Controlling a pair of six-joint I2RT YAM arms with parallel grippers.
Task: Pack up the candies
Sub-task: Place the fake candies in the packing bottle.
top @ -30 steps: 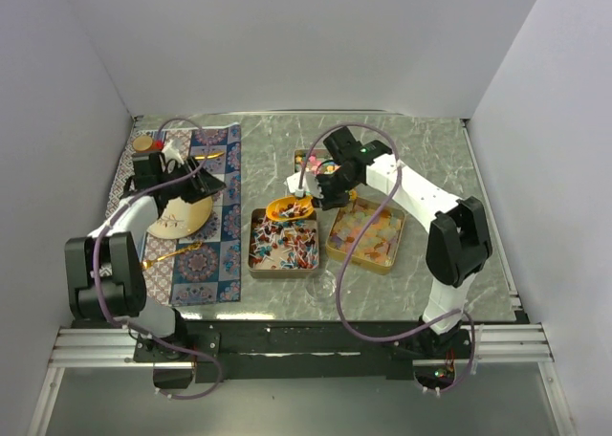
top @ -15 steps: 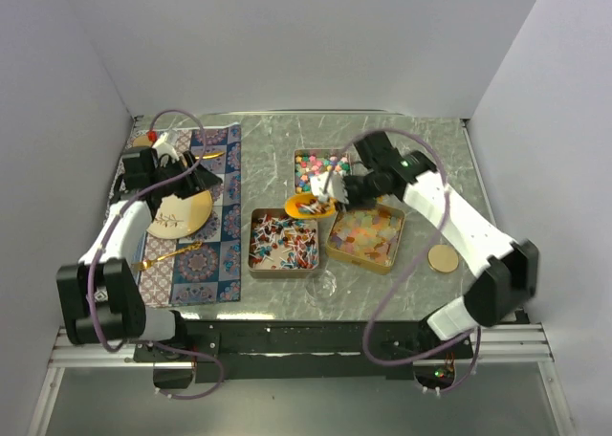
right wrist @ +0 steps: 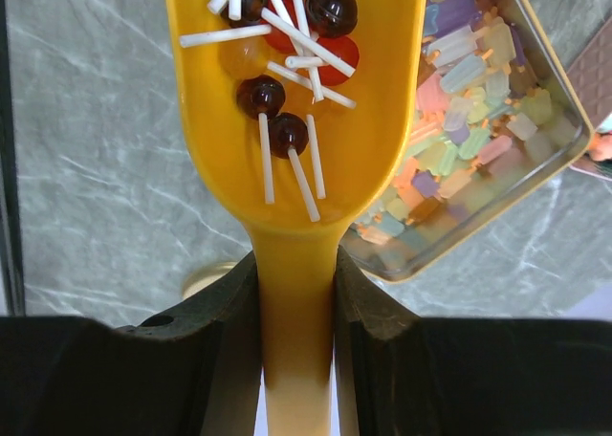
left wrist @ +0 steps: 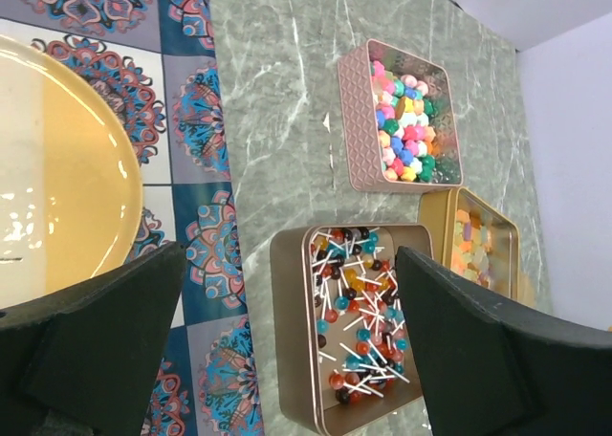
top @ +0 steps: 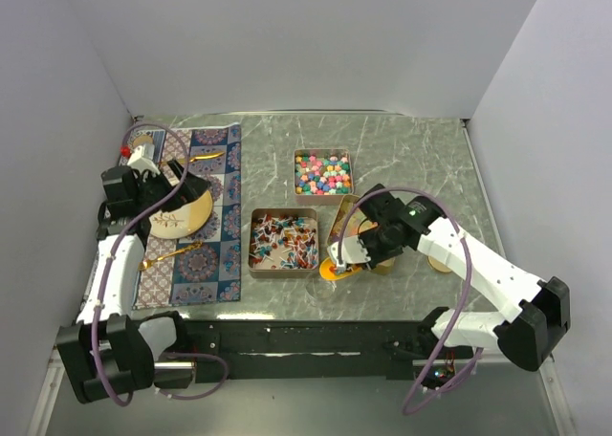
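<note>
Carrying lollipops (right wrist: 260, 97) in the scoop (right wrist: 296, 197), swung from the middle tin (top: 251, 250) to the squares tin's near edge, right fingers (right wrist: 229, 331) clamped on its handle. Left fingers (left wrist: 96, 331) newly spread wide, empty. Load in transit, unpacked.

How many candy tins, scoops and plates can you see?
Tins: 3 - ball tin, lollipop tin, squares tin
Scoops: 1 - yellow scoop
Plates: 1 - cream plate
Total: 5
</note>
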